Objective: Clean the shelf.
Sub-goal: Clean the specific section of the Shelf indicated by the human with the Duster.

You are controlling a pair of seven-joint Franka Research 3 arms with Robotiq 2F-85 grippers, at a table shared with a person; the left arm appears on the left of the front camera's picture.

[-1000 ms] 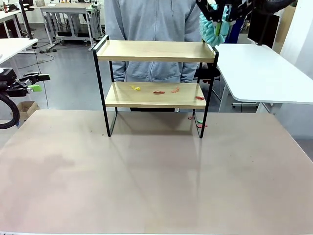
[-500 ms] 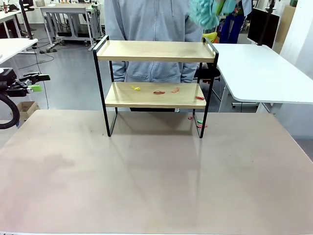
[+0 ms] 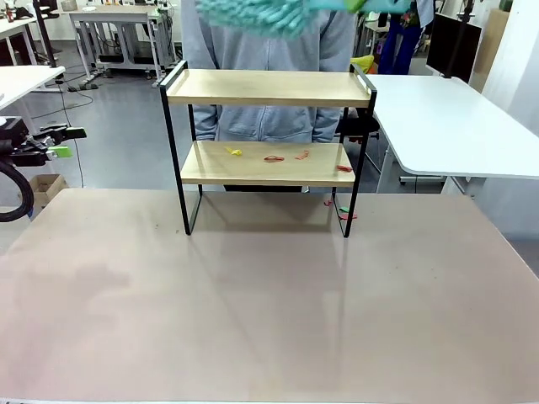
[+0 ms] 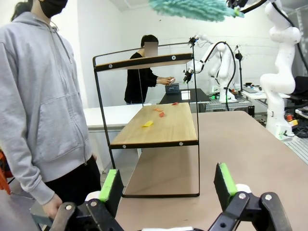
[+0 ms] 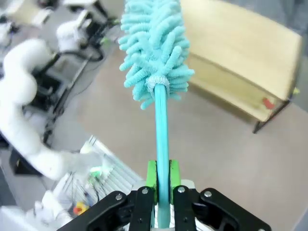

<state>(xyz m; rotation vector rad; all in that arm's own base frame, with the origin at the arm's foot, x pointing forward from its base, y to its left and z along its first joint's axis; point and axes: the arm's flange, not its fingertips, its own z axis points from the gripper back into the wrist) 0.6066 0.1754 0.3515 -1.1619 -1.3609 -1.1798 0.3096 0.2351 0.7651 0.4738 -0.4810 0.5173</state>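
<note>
**Duster (image 3: pixel 253 13) swung leftward above the shelf (image 3: pixel 268 88)**

Left gripper (image 4: pixel 168 185) hung open-jawed. On the table's (image 3: pixel 253 320) far side, the shelf looked light and rigid, best steadied by its frame. Scraps (image 3: pixel 274 158) littered its lower board. Right gripper (image 5: pixel 162 175) clenched the soft duster's handle.

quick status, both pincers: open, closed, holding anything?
Left pincer: open, holding nothing.
Right pincer: closed on the handle of the teal duster.

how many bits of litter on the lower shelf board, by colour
yellow scrap: 1
red scraps: 2
orange scrap: 1
total on the lower board of the shelf: 4
</note>
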